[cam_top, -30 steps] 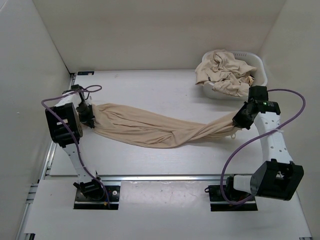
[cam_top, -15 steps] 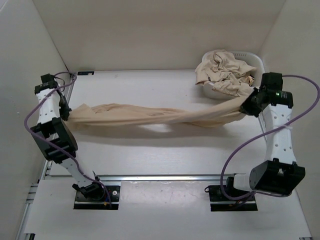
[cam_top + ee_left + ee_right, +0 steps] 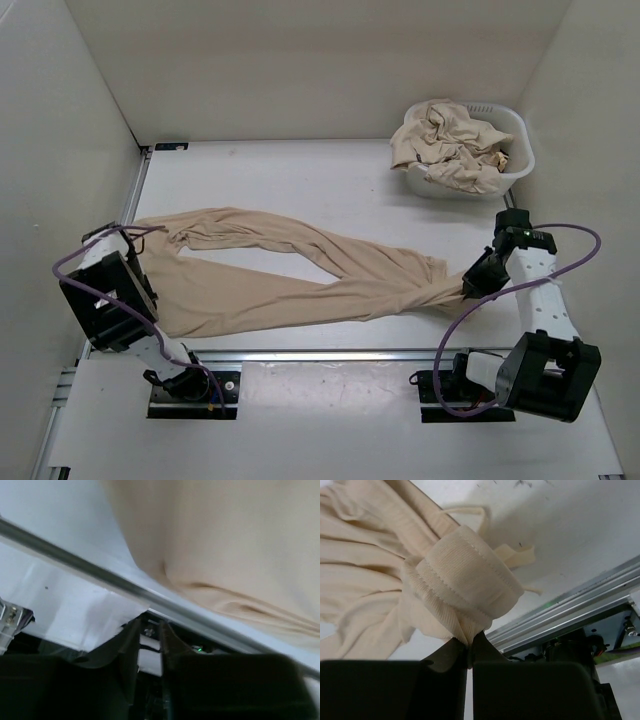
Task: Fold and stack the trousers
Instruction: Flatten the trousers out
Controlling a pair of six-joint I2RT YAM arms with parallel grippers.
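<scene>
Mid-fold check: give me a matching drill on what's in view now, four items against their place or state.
Items:
1. trousers
2. basket
3. left gripper
4. right gripper

States:
A. shut on a bunched end of beige fabric
B. far right corner, crumpled beige cloth piled inside
C. lying across the table, legs apart
D. near the table's front rail, a narrow gap between the fingers, no cloth in it

Pairs: 1-C, 2-B, 3-D, 4-A
</scene>
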